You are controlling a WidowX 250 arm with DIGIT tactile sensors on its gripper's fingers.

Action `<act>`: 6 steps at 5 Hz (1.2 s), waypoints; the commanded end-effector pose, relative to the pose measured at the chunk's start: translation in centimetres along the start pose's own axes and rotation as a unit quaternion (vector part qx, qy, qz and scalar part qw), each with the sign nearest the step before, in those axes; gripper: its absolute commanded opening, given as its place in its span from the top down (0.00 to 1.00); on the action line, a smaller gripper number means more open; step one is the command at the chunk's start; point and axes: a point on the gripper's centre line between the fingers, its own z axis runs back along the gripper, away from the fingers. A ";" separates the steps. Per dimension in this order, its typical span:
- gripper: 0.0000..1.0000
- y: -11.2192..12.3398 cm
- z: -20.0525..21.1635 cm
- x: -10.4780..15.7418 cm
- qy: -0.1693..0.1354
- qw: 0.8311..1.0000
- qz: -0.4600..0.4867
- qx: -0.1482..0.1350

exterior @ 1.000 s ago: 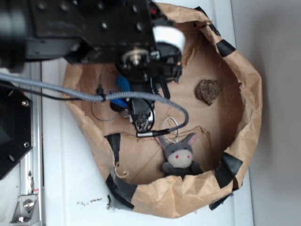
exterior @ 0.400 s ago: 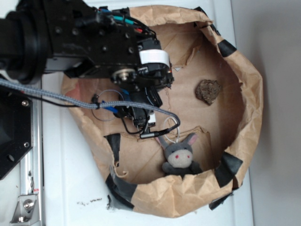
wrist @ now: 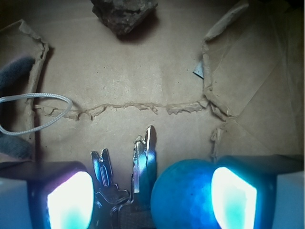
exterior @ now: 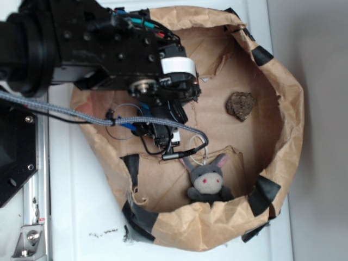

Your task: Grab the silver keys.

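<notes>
- Brown paper bag (exterior: 283, 109), sides rolled down and patched with black tape, lies on the white surface (exterior: 81, 206); everything sits on its floor.
- Black arm (exterior: 98, 43) reaches in from the left and covers the bag's left half in the exterior view.
- Gripper (wrist: 152, 191): wrist view shows both fingers spread, released, clamping nothing. Exterior view hides the fingertips.
- Blue ball (wrist: 183, 193) sits against the inside of the right-hand finger in the wrist picture.
- Silver keys (wrist: 128, 176) lie flat between the fingers, just left of the ball, blades pointing away from the camera. Exterior view shows only the thin wire ring (exterior: 122, 122).
- Grey plush donkey (exterior: 207, 180) near the bag's lower rim, white loop (wrist: 33, 112) at the wrist view's left edge.
- Brown rock (exterior: 241, 105) well apart, to the right.
</notes>
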 end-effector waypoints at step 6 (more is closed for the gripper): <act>0.00 -0.6 4.2 -1.6 -0.047 0.991 0.125 0.001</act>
